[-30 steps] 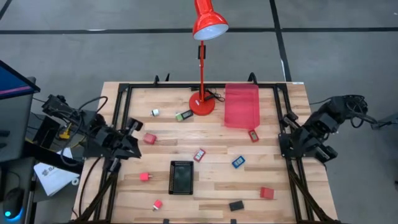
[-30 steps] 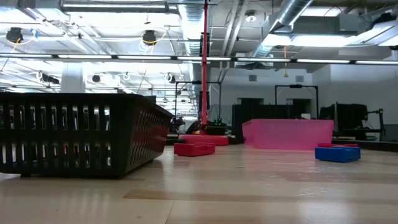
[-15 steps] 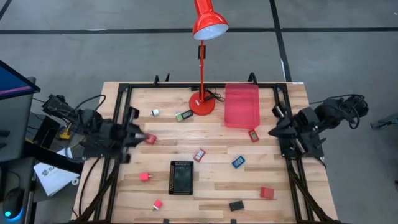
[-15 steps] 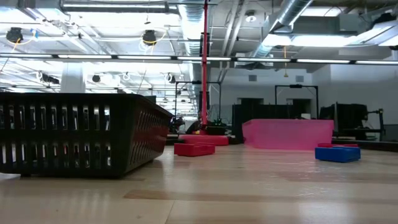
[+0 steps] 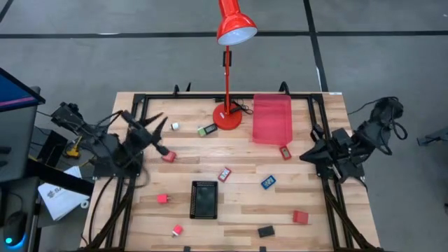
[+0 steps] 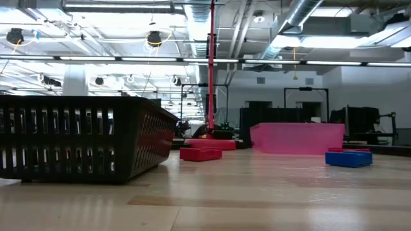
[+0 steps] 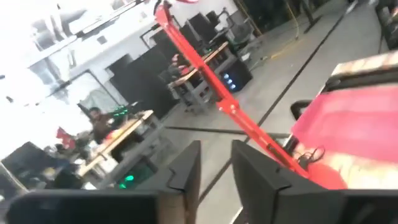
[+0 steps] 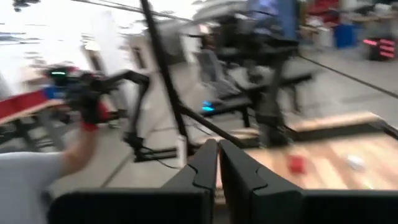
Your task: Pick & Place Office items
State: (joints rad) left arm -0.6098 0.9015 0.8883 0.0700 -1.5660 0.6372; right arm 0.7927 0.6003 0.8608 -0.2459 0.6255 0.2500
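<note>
office items (image 5: 225, 173) are sitting scattered across the surface (image 5: 238, 210), left tool (image 5: 155, 127) is hovering spread above the red block (image 5: 169, 156) by the left edge, right tool (image 5: 308, 155) is waiting pressed together at the right edge.

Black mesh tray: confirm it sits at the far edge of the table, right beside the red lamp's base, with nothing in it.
Not so. In the high view the black mesh tray lies toward the near edge, well apart from the red lamp's base. It does look empty there.
</note>
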